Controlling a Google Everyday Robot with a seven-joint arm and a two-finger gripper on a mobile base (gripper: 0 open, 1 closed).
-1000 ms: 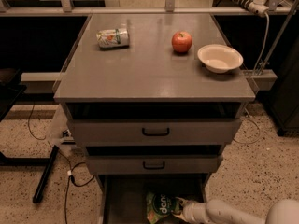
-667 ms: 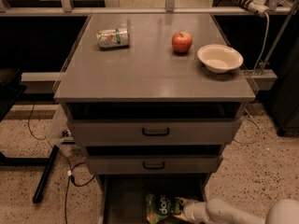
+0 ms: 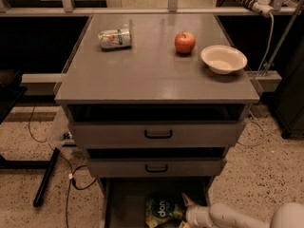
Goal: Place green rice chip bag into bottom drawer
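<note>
The green rice chip bag (image 3: 160,212) lies in the open bottom drawer (image 3: 124,203) at the bottom edge of the camera view, right of the drawer's middle. My gripper (image 3: 184,210) reaches in from the lower right on a white arm (image 3: 237,217). Its tip is right at the bag's right edge, low over the drawer floor. The bag's lower part is in view, just reaching the frame edge.
Above the open drawer are two closed grey drawers with black handles (image 3: 158,134). On the cabinet top lie a green-and-white can (image 3: 114,38) on its side, a red apple (image 3: 185,42) and a white bowl (image 3: 223,59). Cables and a black bar (image 3: 46,176) lie on the floor left.
</note>
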